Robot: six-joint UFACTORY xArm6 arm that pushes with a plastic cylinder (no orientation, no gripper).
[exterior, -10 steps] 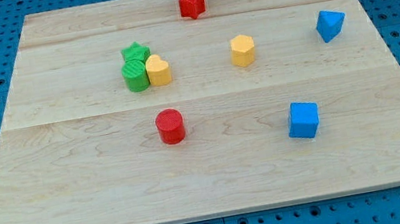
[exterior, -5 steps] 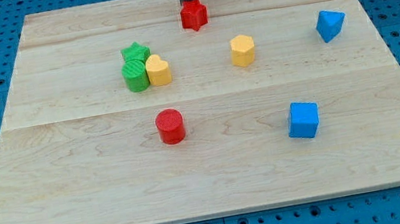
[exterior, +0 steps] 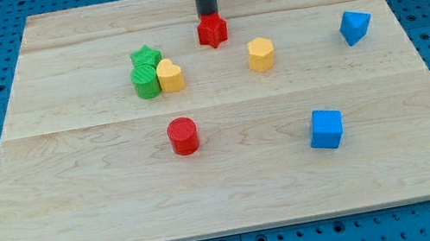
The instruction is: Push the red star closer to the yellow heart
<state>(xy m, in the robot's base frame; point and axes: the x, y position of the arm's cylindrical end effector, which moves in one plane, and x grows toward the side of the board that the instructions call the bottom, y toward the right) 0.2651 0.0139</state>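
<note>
The red star (exterior: 213, 31) lies on the wooden board near the view's top centre. My tip (exterior: 208, 16) touches the star's top side, the dark rod rising straight above it. The yellow heart (exterior: 170, 75) sits to the view's lower left of the star, pressed against a green block (exterior: 145, 81) with a green star (exterior: 146, 58) just above that. A gap of bare board separates the red star from the heart.
A yellow hexagonal block (exterior: 261, 54) lies right of the star. A red cylinder (exterior: 183, 135) sits at the board's middle. A blue cube (exterior: 326, 129) is at lower right, a blue angular block (exterior: 354, 26) at upper right. The board (exterior: 80, 204) rests on blue pegboard.
My tip has moved toward the view's bottom, pushing the red star down the board from the top edge. The other blocks have not moved.
</note>
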